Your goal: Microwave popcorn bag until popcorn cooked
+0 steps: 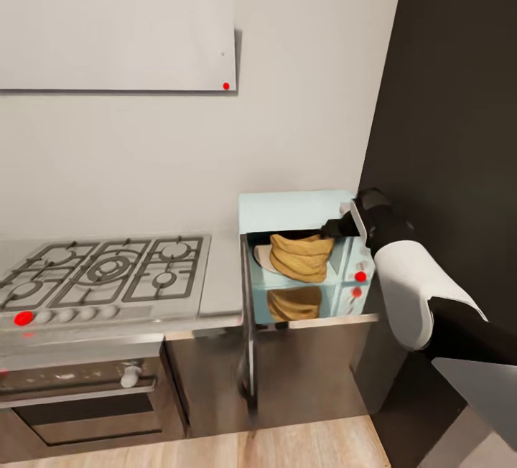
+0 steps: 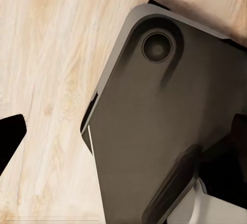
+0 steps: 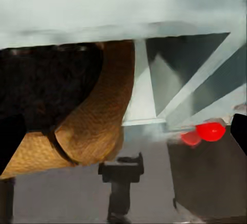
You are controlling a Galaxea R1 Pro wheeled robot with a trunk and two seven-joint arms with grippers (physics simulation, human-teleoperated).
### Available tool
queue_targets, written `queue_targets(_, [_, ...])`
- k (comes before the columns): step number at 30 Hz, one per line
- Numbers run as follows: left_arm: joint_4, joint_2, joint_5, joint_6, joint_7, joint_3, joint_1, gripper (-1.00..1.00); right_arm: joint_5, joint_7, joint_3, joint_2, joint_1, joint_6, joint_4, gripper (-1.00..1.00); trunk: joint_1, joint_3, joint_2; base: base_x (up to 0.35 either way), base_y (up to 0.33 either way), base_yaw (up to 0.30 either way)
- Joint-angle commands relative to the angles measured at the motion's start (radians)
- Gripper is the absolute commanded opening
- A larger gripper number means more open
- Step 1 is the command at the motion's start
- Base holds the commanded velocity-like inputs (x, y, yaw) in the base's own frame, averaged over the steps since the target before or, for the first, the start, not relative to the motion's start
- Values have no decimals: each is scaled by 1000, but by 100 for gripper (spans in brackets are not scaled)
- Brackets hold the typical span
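**Head view: popcorn bag sitting inside open microwave**

Head view is showing the microwave [image 1: 296, 211] sitting at the right end of the countertop [image 1: 219, 288], door swung open toward the near side; the popcorn bag [image 1: 301, 255] is resting upright inside the cavity on a pale plate [image 1: 263, 258], its reflection showing on the glossy countertop in front of it; the right gripper [image 1: 337, 227] is reaching in at the cavity's upper right, beside the bag's rim; whether its fingers are spread or closed, I cannot tell. Gas hob [image 1: 100, 273] is lying to the left, built-in oven [image 1: 79, 400] beneath it. Right wrist view is showing the bag [image 3: 87, 126] close up. Left wrist view is showing wood floor [image 2: 46, 80]; left gripper's opening cannot be judged.
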Motion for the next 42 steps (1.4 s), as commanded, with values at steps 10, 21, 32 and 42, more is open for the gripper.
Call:
queue_targets(10, [0,0,-2,-2,1,-2,-1,100,11,11,-10,-5,34,3,-7,100,0,-1,-1,-243,0,0])
queue_targets(21, [1,1,1,-2,1,-5,0,100,10,124,-10,-5,183,3,-5,100,0,-1,-1,-1,0,0])
queue_targets(32, [0,1,-2,-2,1,-4,0,100,11,332,-15,-5,386,-382,-292,100,0,-1,-1,0,0,0])
queue_targets(42, [-1,0,-5,-2,1,-4,0,100,-44,324,-63,9,599,-646,-436,100,0,-1,-1,0,0,0])
